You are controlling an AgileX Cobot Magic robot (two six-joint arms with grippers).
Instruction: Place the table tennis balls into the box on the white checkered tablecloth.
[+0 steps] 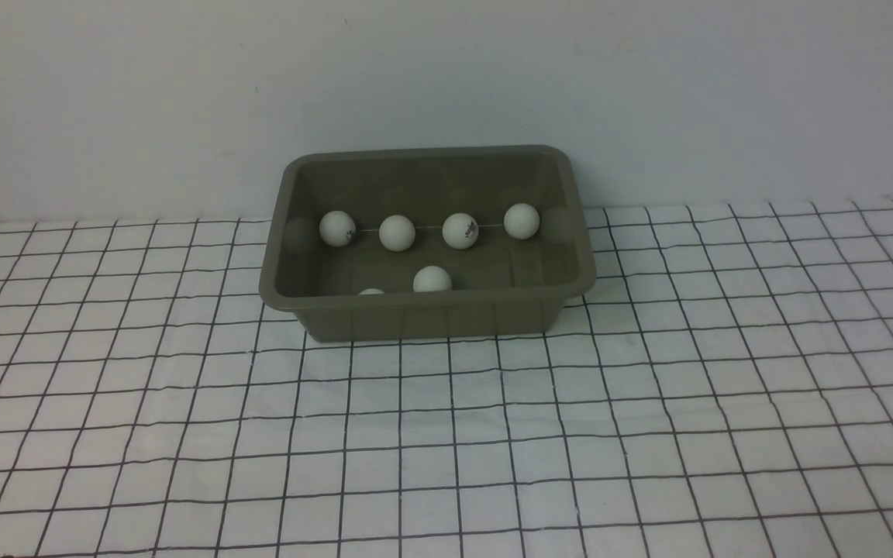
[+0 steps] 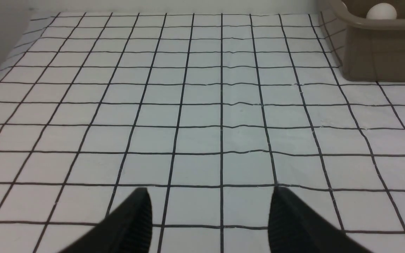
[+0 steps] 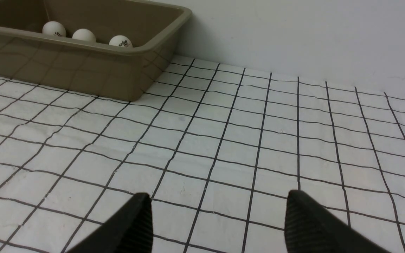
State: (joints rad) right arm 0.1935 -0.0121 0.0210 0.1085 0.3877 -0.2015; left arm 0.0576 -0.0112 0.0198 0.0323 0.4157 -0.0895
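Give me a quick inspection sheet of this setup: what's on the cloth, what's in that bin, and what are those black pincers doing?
Surface: white checkered tablecloth, slightly wrinkled.
Job's things: olive-grey rectangular plastic box near the wall; six small white table tennis balls inside, one barely showing above the front rim; none seen on the cloth.
Clutter: nothing seen.
Grippers: left gripper and right gripper, black jaws apart, empty, over bare cloth.
Cables: nothing seen.
Surroundings: plain pale wall.
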